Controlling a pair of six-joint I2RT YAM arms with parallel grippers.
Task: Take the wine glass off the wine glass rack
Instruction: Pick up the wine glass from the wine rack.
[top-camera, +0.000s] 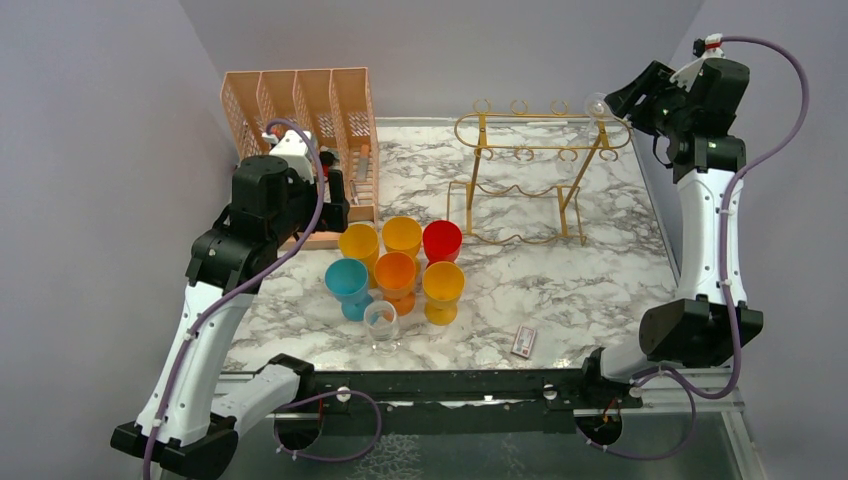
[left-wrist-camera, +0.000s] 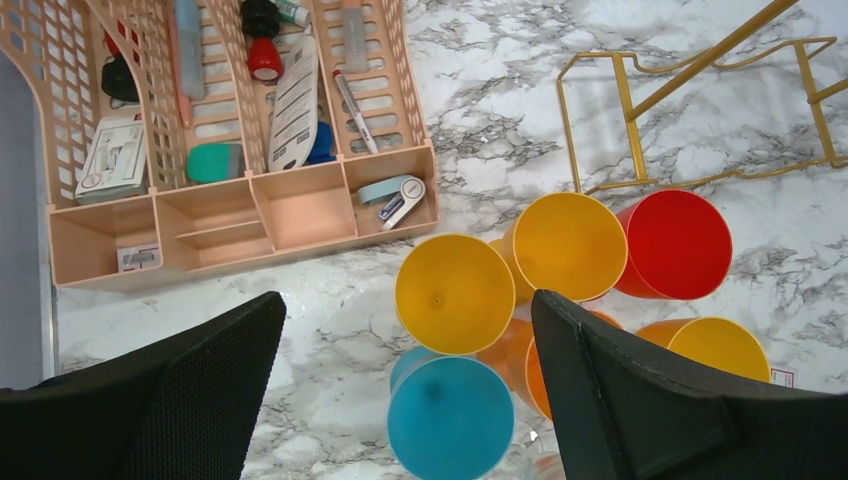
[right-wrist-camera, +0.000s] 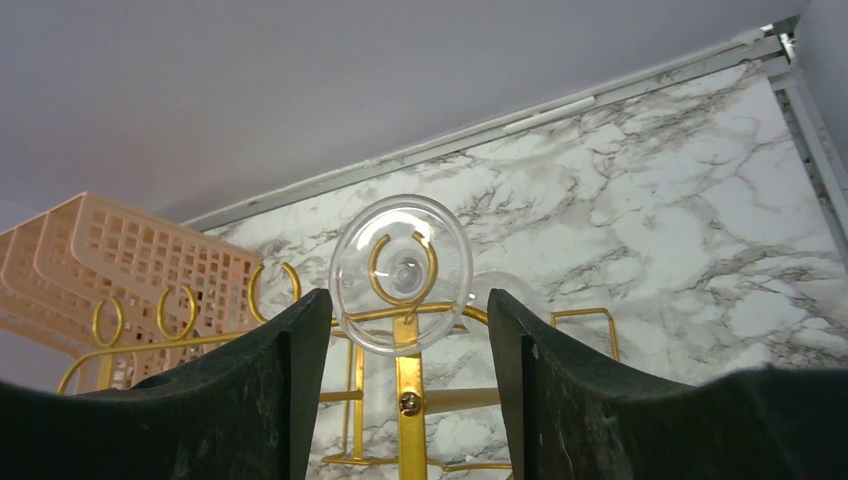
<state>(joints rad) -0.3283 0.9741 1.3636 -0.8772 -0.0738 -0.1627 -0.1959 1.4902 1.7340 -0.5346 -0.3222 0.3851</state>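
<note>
Right hand (right-wrist-camera: 408, 300) is found open just above the wine glass rack (right-wrist-camera: 408, 400), at its end hook. Wine glass (right-wrist-camera: 400, 262) is hung there inverted, its foot framed between the fingers (right-wrist-camera: 260, 400); contact is not confirmed. Grasp stage is judged before closure. Closure on the stem, then withdrawal clear of the hook, is required.

The white surface (top-camera: 600, 280) is veined with grey marbling. At its back edge, a gold wire wine glass rack (right-wrist-camera: 408, 390) carries a clear wine glass (right-wrist-camera: 400, 272). A peach lattice plastic organiser (top-camera: 300, 100) fills the back-left corner. The plastic cups (top-camera: 396, 272) are yellow, orange, red and teal.
</note>
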